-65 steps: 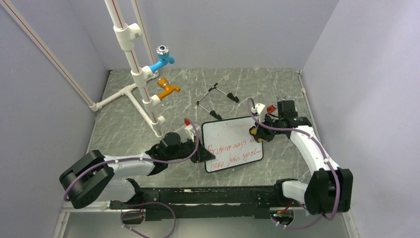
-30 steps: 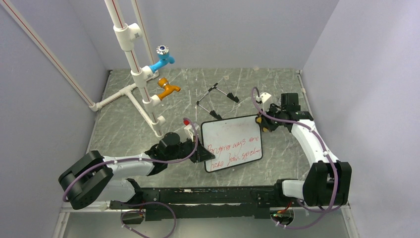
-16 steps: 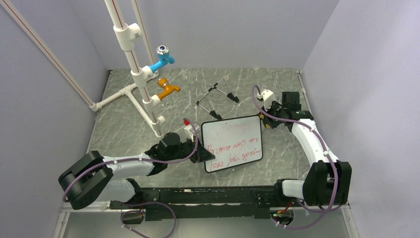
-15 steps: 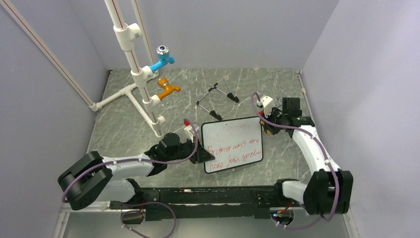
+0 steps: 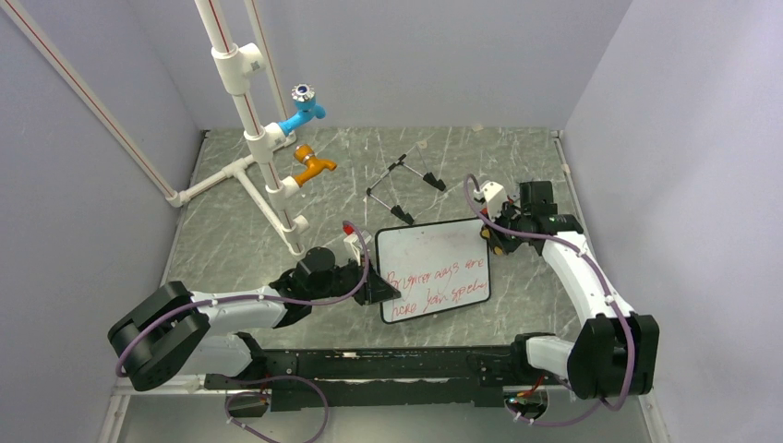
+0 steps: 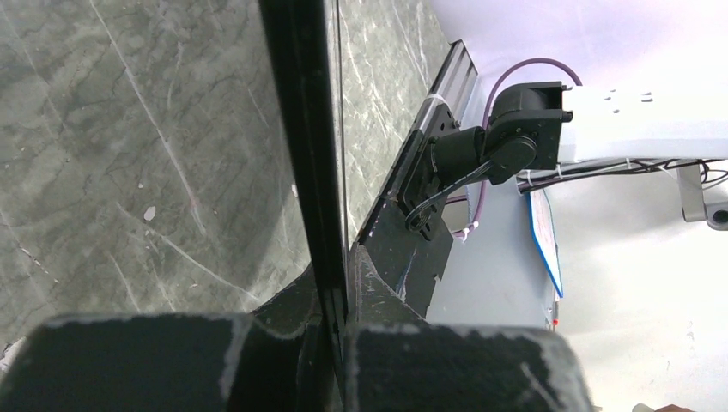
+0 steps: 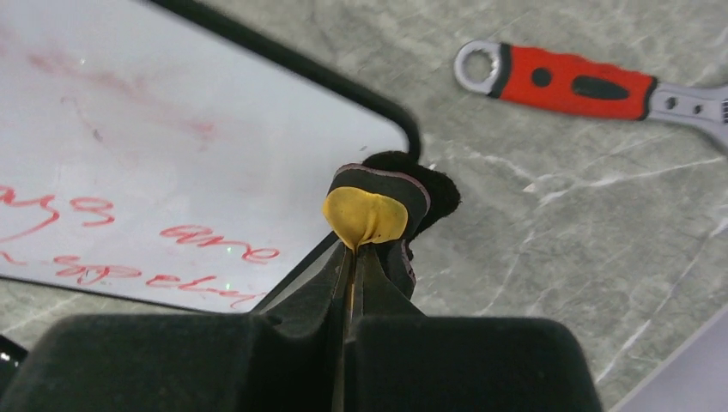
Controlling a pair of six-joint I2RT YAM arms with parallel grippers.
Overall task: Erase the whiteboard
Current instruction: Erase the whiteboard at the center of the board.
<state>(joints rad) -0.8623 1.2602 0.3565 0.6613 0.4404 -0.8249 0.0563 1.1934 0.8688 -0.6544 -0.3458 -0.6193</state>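
Top external view: the right claw (image 5: 491,242), clenched on a small yellow-and-black eraser block (image 7: 367,215), stood over the right part of the small white black-framed whiteboard (image 5: 429,249) two seconds ago. It then swung out past the far right corner and has now drifted back a little, ending just beside the board's right edge. The right wrist view puts the eraser just off the rounded corner, over the grey marbled table (image 5: 240,221); whether it touches the frame I cannot tell.

The board has not shifted. It sits near the middle of the table, and the left claw (image 5: 377,286) stays clamped on its left edge, the black frame running between the fingers in the left wrist view.

The two lines of red handwriting (image 5: 434,281) across the lower half read as full as before. Only faint pink smears show in the upper band. By my reading, that excursion cleaned nothing of the text, and most of the erasing is still to do. The next stroke needs to come down lower, onto the words themselves. A red-handled wrench (image 7: 562,81) lies on the table beyond the corner, clear of the eraser
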